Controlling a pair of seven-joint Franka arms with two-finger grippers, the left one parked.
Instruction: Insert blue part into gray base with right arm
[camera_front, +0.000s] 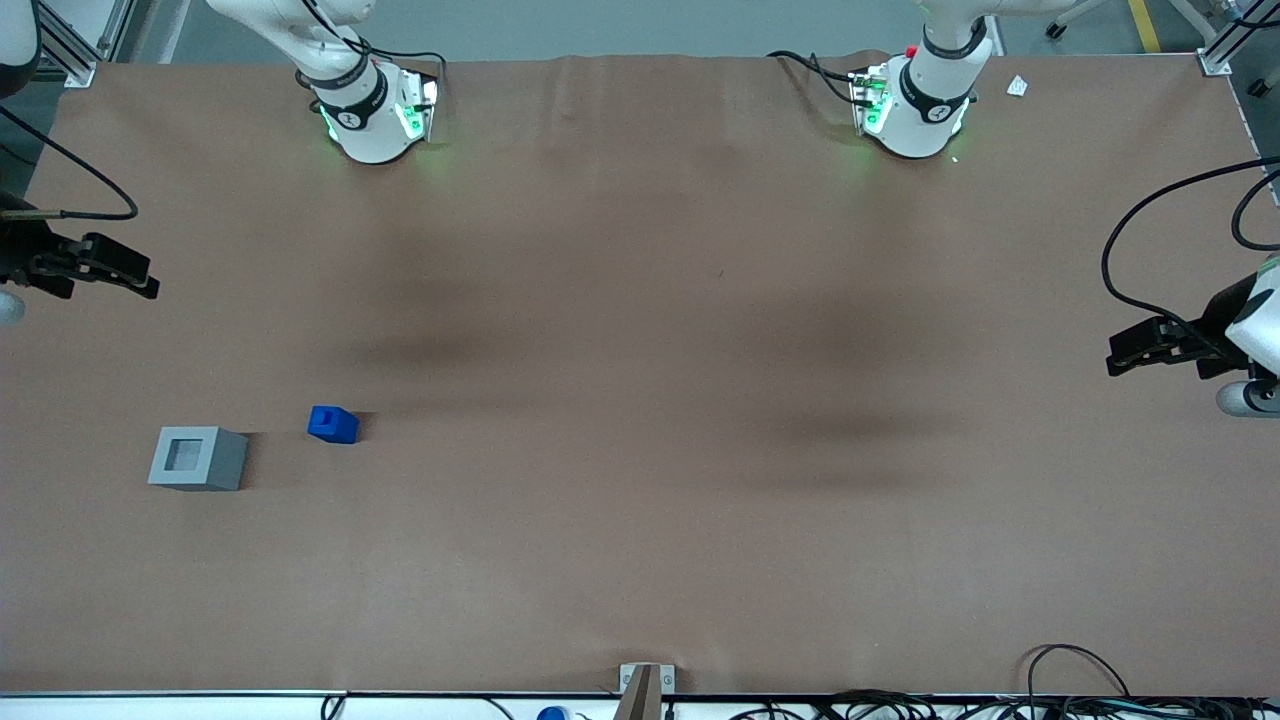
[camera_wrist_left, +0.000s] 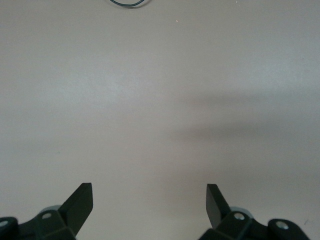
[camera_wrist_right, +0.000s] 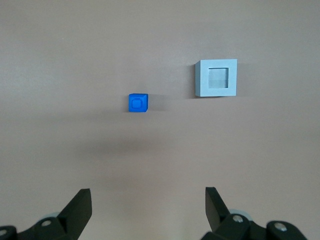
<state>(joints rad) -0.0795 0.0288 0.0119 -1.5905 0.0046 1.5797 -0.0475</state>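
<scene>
Two pieces wait on the worktop (camera_front: 640, 560) toward the working arm's end: the blue part (camera_front: 333, 424) rests untouched with its narrower end up, near the gray base (camera_front: 198, 458) but apart from it, the base's recess empty. Your end effector (camera_wrist_right: 147, 205) hangs well above both, empty, fingers spread wide, so you are at the approach step. Next, I judge, you must descend over the blue part, straddle it squarely and close.
</scene>
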